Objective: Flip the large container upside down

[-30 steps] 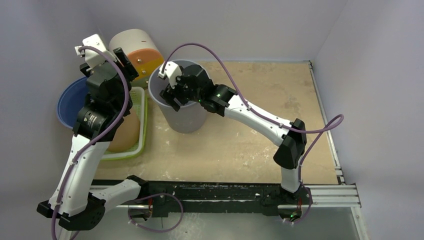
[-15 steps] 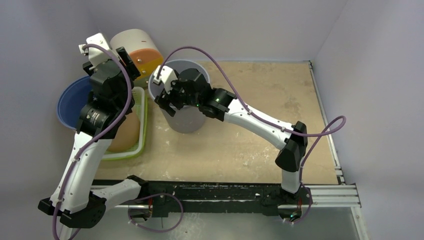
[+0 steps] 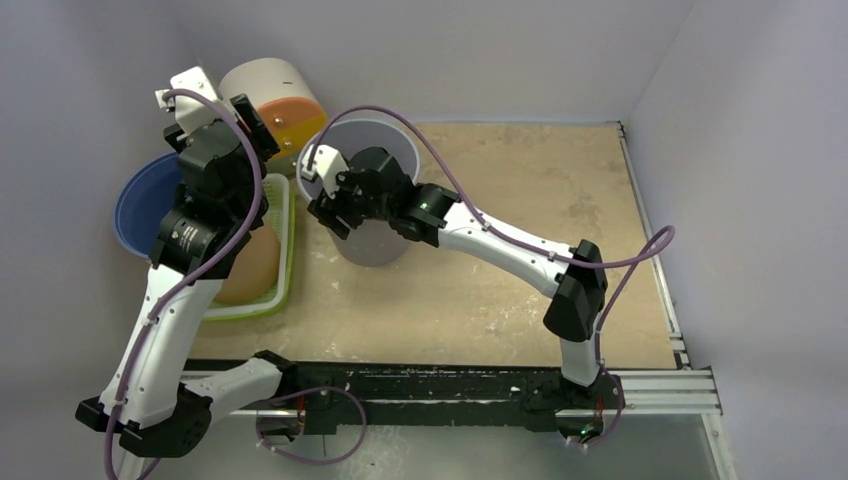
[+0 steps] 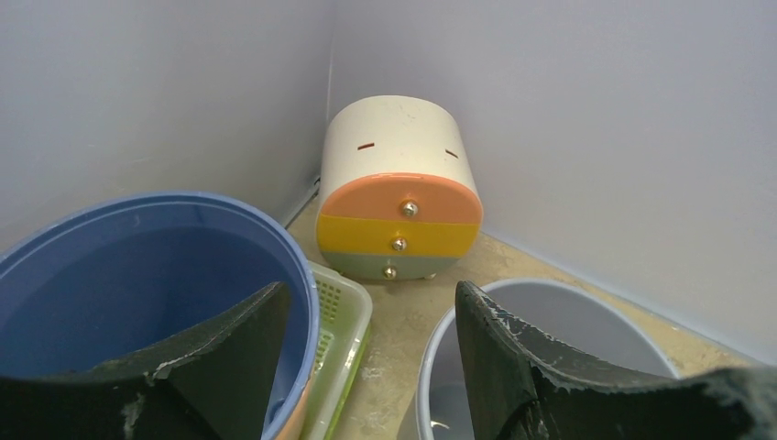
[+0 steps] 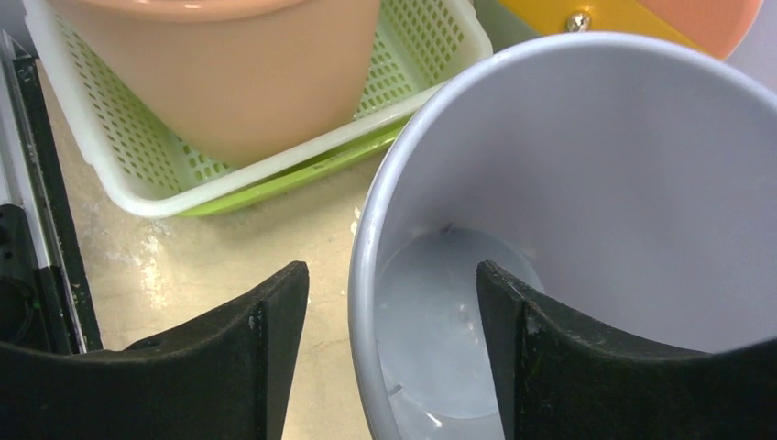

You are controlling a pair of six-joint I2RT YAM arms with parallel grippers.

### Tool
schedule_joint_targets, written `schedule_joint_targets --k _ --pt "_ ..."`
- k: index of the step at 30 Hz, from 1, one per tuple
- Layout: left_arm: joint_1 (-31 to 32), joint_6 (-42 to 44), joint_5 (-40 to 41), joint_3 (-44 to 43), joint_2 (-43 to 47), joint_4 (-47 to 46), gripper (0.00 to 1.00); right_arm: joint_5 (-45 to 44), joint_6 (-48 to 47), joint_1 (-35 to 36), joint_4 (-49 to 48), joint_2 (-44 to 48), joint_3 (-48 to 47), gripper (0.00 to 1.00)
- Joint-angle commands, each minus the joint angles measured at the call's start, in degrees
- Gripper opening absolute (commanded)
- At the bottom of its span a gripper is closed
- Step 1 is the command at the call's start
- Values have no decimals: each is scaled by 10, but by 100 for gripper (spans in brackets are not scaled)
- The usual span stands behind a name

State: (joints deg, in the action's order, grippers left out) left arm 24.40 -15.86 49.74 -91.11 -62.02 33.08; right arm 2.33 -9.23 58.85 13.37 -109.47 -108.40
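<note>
- The large container [image 3: 376,244], a grey bucket, stands on its base with its mouth up on the table [image 3: 520,190], left of centre and towards the far side.
- Its inside [image 5: 596,183] is bare grey plastic down to the bottom.
- The right gripper [image 5: 389,275] straddles the container's left rim with one finger [image 5: 229,367] outside the wall and the other inside the mouth. The jaws are spread and do not press on the rim.
- In the top view the right gripper [image 3: 335,205] sits at the left side of the container, and its arm reaches in from the right.
- The left gripper [image 4: 371,291] is also spread, with nothing between its fingers. It hangs above the far left corner [image 3: 252,122].
- Just left of the container lies a green basket [image 3: 283,215] holding a peach pot [image 3: 252,268].
- A blue bowl [image 3: 140,200] sits further left, against the basket.
- A cream drawer unit [image 3: 275,100] with orange, yellow and green fronts stands in the far corner, just behind the container's rim.
</note>
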Motion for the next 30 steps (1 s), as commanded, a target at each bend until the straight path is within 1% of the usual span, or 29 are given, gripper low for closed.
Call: schedule_joint_targets --k 1,5,6,7,9,12,14,16,18,20,22,24,26,27,28,30 --pt "0 -1 9 0 18 -21 64 -5 5 0 -19 -8 2 67" --pt "0 0 9 1 19 -18 64 -12 11 0 -26 -2 13 66" --pt "0 0 9 1 20 -18 64 -11 12 0 -25 -2 14 64" --pt "0 0 10 2 22 -19 64 -11 11 0 -24 -1 15 59" --pt "-1 -2 10 5 26 -21 64 -13 12 0 -24 -3 18 42" --pt "0 -2 11 6 31 -20 64 -29 18 -1 -30 -2 23 24" --pt "0 -2 12 4 31 -18 64 -43 23 0 -37 2 26 10" --pt "0 -3 11 0 31 -15 64 -69 30 -1 -46 9 28 0" --pt "0 -4 6 -2 31 -13 64 -96 42 -3 -60 20 27 0" --pt "0 -5 3 -6 33 -11 64 -100 61 -12 -85 42 33 0" --pt "0 -5 1 -15 34 -9 64 -95 92 -32 -130 75 61 0" --pt "0 -5 0 -25 36 -4 64 -85 133 -61 -197 119 111 0" --pt "0 -5 -3 -35 36 1 64 -34 193 -110 -262 161 166 0" --pt "0 -5 -6 -40 36 2 64 7 226 -139 -297 180 198 0" --pt "0 -4 -10 -45 37 3 64 51 277 -169 -355 203 239 0" --pt "0 -7 -14 -50 37 6 64 140 343 -220 -432 220 286 0"
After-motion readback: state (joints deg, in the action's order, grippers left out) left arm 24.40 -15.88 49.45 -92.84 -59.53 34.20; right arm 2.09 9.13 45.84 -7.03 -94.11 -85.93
